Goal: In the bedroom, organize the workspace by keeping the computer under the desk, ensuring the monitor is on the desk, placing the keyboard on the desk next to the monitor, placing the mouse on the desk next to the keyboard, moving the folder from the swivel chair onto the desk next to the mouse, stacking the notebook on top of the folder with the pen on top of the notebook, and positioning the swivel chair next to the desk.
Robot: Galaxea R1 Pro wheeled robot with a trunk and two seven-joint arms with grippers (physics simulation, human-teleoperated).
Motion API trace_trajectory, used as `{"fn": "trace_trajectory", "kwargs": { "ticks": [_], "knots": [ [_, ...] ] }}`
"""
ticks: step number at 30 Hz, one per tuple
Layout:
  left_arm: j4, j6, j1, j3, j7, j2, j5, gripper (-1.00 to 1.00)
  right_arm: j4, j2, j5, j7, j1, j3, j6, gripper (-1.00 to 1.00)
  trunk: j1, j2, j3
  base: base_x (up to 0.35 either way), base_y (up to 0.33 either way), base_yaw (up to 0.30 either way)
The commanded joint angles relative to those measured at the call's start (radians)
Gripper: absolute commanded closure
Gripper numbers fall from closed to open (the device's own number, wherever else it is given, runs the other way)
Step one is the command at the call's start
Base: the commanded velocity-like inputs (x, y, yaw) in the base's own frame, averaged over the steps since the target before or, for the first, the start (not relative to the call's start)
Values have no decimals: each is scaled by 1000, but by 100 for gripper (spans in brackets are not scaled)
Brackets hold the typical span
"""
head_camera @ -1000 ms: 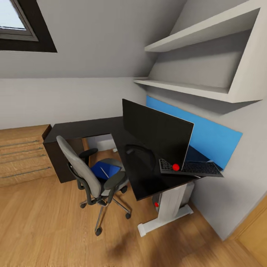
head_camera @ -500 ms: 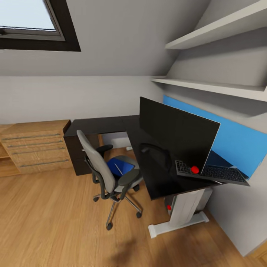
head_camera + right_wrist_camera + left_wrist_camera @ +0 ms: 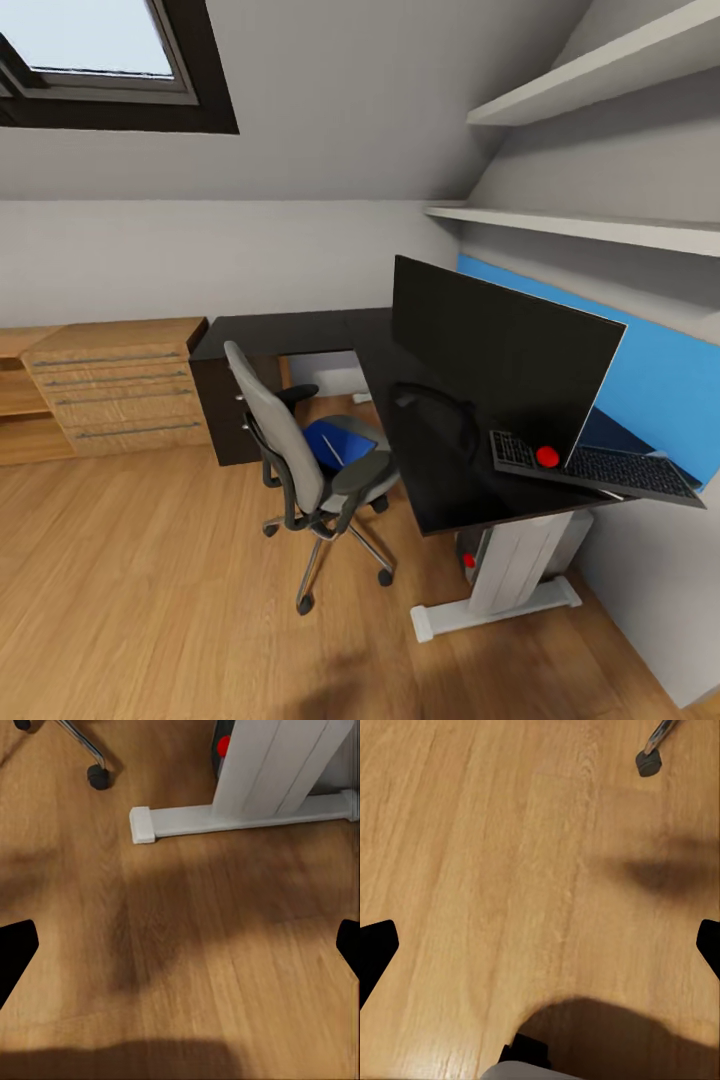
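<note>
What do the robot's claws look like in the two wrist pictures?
Little of them shows. Left claw: two flat black fingertips at the picture's side edges. Right claw: the same black fingertips. No cables or markings are visible. Both look down on wooden floor.

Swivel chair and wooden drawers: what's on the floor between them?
Nothing: the head view shows bare wood floor between the swivel chair and the wooden drawers.

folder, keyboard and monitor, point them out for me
folder (image 3: 328, 444), head view, blue cover on the chair seat
keyboard (image 3: 610, 470), head view, black key area
monitor (image 3: 500, 350), head view, middle of the dark screen
</note>
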Motion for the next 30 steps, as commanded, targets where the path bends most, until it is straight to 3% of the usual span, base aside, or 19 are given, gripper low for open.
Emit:
{"fn": "trace_trajectory", "kwargs": {
  "ticks": [1, 20, 30],
  "knots": [
    [-3, -2, 0, 0, 1, -1, 9, -100, 2, -8, 10, -7, -1, 0, -2, -100, 4, -8, -4, 0, 0, 0],
    [2, -5, 0, -4, -6, 3, 12, -100, 3, -8, 13, -7, -1, 16, -2, -100, 12, -22, -10, -1, 1, 0],
    [6, -3, 0, -2, -6, 4, 13, -100, 3, -13, 13, -4, -1, 16, -3, -100, 12, -22, -10, -131, 148, 0]
  ]
}}
